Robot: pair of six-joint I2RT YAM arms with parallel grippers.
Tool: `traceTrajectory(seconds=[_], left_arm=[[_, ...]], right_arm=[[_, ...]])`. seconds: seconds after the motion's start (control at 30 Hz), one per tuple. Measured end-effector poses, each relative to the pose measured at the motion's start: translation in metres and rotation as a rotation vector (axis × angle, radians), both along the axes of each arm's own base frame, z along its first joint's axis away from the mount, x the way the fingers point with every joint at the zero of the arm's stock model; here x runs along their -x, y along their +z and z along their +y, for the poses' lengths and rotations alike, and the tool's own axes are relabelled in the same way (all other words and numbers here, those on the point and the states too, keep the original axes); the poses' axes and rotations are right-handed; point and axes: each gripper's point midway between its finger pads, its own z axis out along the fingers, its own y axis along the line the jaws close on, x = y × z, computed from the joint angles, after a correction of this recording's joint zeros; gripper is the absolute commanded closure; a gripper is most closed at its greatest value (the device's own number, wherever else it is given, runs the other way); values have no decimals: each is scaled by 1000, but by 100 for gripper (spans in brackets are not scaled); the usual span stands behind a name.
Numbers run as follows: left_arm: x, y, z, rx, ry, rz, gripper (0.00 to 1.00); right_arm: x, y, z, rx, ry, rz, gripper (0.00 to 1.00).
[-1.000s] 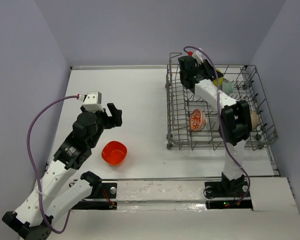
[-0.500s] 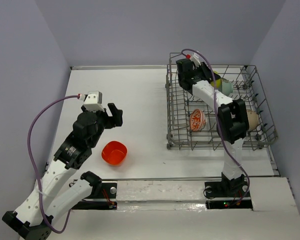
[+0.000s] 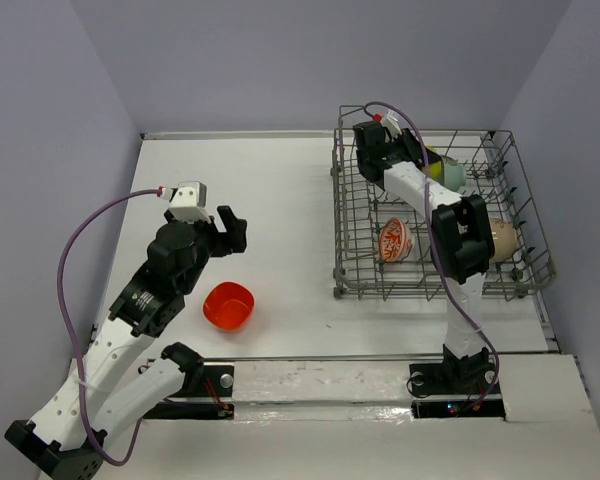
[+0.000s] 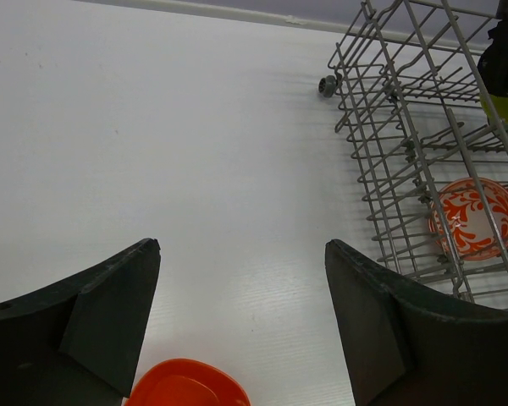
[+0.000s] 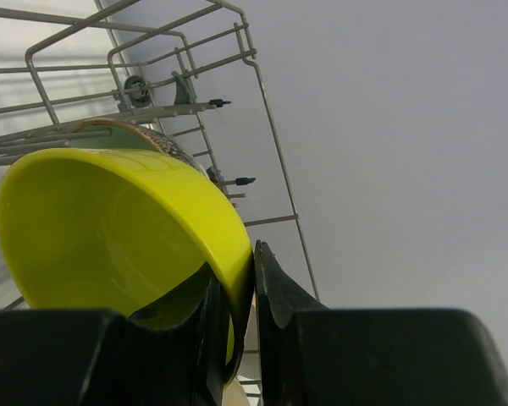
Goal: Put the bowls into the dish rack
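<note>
Right wrist: yellow bowl (image 5: 110,228) rim between fingers (image 5: 279,309)

No text, label, brand, number or sign can be read in any of the views. Only a red ornamental pattern is seen on the white bowl (image 3: 394,241) inside the dish rack (image 3: 344,232), and no lettering is formed by it.

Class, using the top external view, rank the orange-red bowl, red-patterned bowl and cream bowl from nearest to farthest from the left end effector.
From the left end effector:
1. Orange-red bowl, on the table beside it.
2. Red-patterned bowl, inside the dish rack, left part.
3. Cream bowl, at the rack's right side.
</note>
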Motion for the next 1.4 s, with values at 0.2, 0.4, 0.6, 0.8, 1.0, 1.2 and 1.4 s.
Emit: traceTrajectory(seconds=[0.2, 0.4, 0.6, 0.8, 1.0, 1.2, 1.4], left_arm=[[0, 0, 0, 0, 0, -1, 12], [0, 0, 0, 0, 0, 0, 12], [0, -1, -1, -2, -2, 3, 12], [0, -2, -1, -2, -2, 4, 12], [0, -2, -1, -3, -2, 4, 12], [-1, -2, -1, -3, -2, 5, 12], [-1, -2, -1, -4, -2, 6, 12]], right_arm=[[-5, -20, 1, 17, -2, 42, 99], [-7, -29, 0, 18, -5, 49, 94], [-10, -39, 0, 24, -7, 63, 87], [-13, -51, 2, 24, -2, 79, 80], [-14, -53, 2, 24, -2, 79, 69], [-15, -55, 2, 18, 2, 78, 57], [-16, -60, 2, 21, 2, 86, 56]])
